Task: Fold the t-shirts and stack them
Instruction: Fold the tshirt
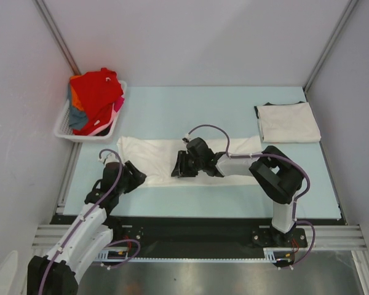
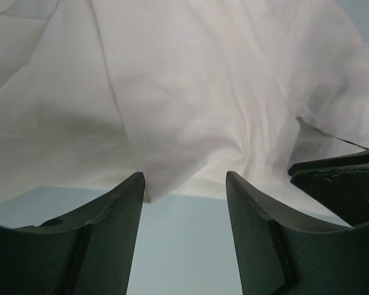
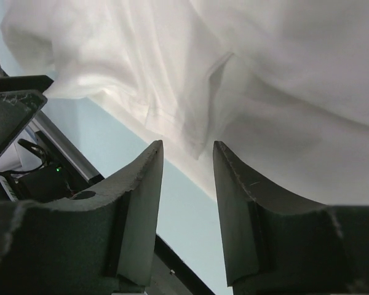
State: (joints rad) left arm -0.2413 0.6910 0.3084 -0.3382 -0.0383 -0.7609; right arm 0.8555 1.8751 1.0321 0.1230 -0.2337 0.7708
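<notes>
Off-white tee spread on table, L gripper jaws apart at its edge, R gripper jaws apart by hem fold, folded white tee far right

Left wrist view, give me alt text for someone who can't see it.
The left gripper stands open, its two dark fingers framing the near edge of a wrinkled white t-shirt. Pale blue table shows between them.
</notes>
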